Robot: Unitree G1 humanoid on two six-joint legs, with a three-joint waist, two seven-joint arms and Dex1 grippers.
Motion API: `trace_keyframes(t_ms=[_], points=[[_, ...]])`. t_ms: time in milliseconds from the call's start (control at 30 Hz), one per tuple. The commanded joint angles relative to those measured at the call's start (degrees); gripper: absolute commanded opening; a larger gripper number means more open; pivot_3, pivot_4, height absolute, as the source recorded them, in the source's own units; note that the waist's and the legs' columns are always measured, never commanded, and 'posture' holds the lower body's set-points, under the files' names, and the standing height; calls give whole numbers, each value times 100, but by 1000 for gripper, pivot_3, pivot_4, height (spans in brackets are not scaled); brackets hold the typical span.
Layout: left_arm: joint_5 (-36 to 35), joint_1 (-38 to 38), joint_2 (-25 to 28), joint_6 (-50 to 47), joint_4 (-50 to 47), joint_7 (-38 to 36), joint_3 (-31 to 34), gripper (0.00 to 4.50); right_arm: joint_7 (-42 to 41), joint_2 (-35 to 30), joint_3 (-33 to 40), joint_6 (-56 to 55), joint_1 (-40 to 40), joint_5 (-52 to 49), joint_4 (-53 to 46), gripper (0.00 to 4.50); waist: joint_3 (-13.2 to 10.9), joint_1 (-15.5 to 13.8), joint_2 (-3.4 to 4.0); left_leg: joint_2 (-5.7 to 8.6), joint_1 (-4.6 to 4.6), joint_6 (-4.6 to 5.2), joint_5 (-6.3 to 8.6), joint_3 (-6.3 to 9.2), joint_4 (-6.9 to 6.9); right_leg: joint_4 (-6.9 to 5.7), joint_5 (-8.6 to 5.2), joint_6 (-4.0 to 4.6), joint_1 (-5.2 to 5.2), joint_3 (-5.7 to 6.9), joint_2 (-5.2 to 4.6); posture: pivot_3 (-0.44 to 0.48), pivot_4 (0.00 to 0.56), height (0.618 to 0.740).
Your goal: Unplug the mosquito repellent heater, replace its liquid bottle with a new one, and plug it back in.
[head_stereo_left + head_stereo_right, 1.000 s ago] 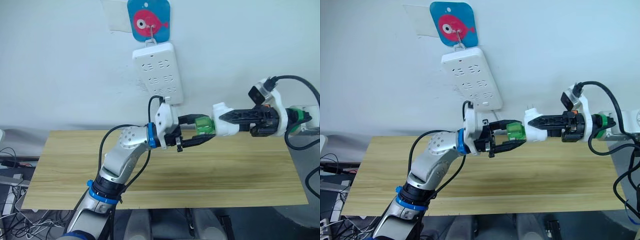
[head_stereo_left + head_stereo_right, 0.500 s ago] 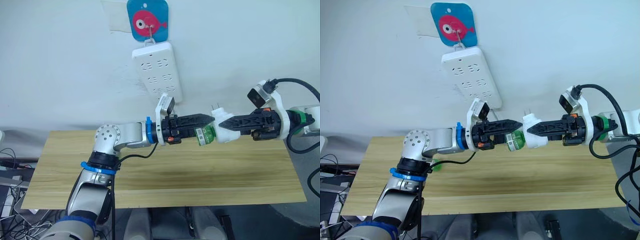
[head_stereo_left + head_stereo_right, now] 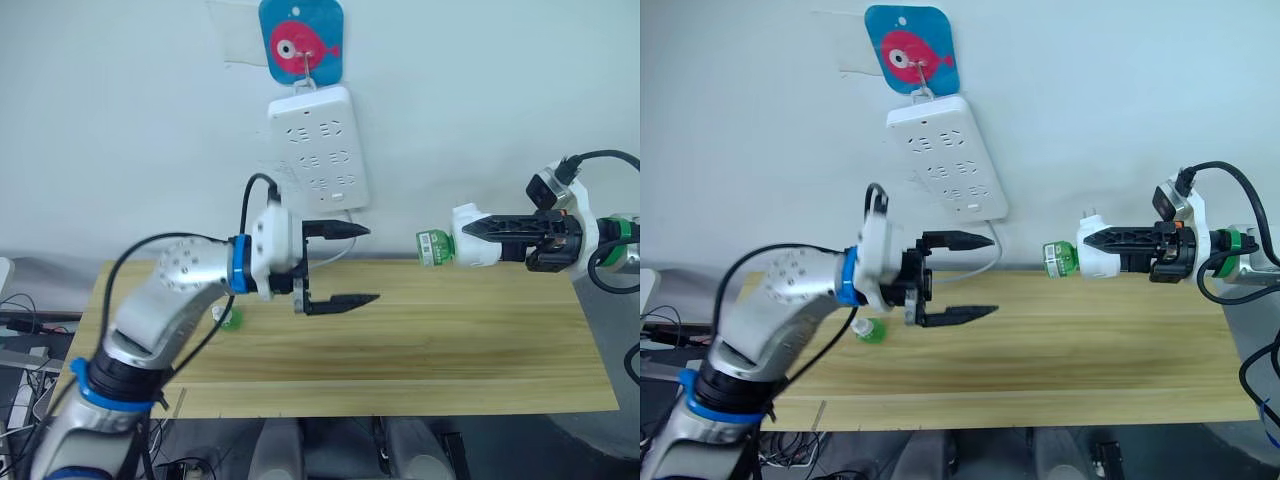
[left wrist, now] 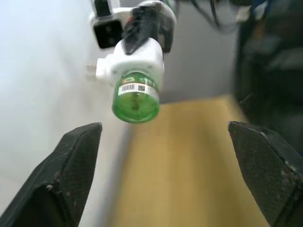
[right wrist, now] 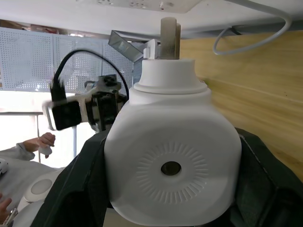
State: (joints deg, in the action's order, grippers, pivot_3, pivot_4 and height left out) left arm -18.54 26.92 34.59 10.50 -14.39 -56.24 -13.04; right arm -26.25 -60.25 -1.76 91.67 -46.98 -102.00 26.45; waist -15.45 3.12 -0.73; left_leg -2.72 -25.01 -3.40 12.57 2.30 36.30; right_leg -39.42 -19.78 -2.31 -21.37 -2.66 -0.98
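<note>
My right gripper [image 3: 482, 240] is shut on the mosquito repellent heater [image 3: 476, 249], a white rounded block held in the air above the table's right side. A green liquid bottle [image 3: 432, 248] sticks out of the heater toward my left gripper. In the right wrist view the heater [image 5: 170, 165] sits between the fingers, its plug prongs pointing away. My left gripper [image 3: 342, 265] hangs open over the table's middle, a hand's width from the bottle, with nothing in it. In the left wrist view the bottle [image 4: 136, 97] and heater [image 4: 137, 61] face it. Another green bottle [image 3: 230, 318] lies on the table at the left.
A long white power strip [image 3: 318, 150] hangs on the wall from a blue fish hook [image 3: 300, 40], its cable [image 5: 255, 33] looping down behind the wooden table [image 3: 450, 340]. A person's hand [image 5: 45, 142] shows in the background of the right wrist view.
My left gripper has let go of the bottle in the heater, opened and drawn back to the left. The right gripper has moved right with the heater and bottle.
</note>
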Motion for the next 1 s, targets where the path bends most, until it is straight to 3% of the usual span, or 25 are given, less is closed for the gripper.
trace_keyframes(t_ms=[33, 133, 300, 600, 833, 1000], points=[[1614, 167, -501, 2570, 918, 522, -131, 4500, -165, -29, 224, 83, -123, -158, -170, 2988, 0, -43, 0, 1, -1, 1, 1, 0, 1, -1, 0, 0, 0, 1, -2, -124, 245, 740], [2639, 548, -1080, 3650, 1572, 1250, -181, 4500, -107, -21, 184, 83, -132, -310, -246, 2988, 0, -103, 0, 6, -9, 12, 7, -1, 5, -2, 1, -2, -1, 3, -11, -129, 244, 740], [3486, 845, -1444, 4309, 2145, 1987, -209, 4500, -15, 6, 100, 80, -178, -587, -349, 2988, 0, -107, 0, -3, -66, 24, 14, -13, 64, -26, 2, -4, -24, 28, -15, -132, 243, 740], [4060, 1164, -1575, 4509, 2507, 2728, -316, 4500, 162, 1, -28, -33, -184, -897, -366, 2988, 0, -32, 0, -3, -75, 27, 10, -11, 77, -62, 2, -4, -41, 30, -16, -133, 243, 740], [4048, 1327, -1564, 4480, 2516, 2904, -434, 4500, 256, -57, -93, -134, -64, -1076, -460, 2988, 0, 2, 0, -2, -77, 27, 10, -10, 76, -62, 2, -4, -41, 31, -16, -140, 250, 740], [3870, 1309, -1470, 4489, 2478, 2815, -592, 3276, 255, -48, -96, -170, -58, -1100, -465, 2988, 0, 19, 0, -3, -77, 26, 10, -10, 76, -62, 2, -4, -41, 31, -15, -143, 252, 740]])
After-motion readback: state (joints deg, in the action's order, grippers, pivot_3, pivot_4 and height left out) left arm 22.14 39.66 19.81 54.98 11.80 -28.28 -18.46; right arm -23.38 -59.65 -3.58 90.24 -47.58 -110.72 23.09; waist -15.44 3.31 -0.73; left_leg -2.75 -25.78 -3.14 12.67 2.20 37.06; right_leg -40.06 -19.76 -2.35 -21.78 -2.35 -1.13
